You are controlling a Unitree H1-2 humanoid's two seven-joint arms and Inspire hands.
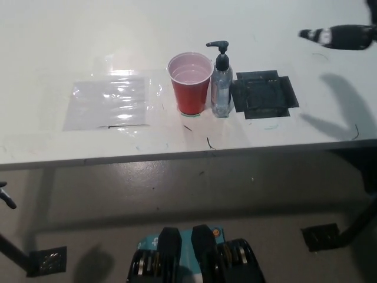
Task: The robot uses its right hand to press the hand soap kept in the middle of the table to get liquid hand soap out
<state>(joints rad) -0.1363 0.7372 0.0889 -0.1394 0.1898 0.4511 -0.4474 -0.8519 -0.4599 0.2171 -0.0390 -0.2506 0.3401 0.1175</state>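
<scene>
A: What's on the table (53,53), from the left?

B: Clear sheet (109,105), red cup (190,82), soap (221,82) touching the cup at mid-table, then a black patch (264,94).

A: The right hand (339,36)?

B: Far right, above the table, well apart from the soap; I can't tell its fingers' state.

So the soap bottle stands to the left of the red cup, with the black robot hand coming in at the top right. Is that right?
Not quite. In the head view the soap bottle stands to the right of the red cup, between it and the black tape patch. The rest holds: the black right robot hand is coming in at the top right, not yet near the pump.
</scene>
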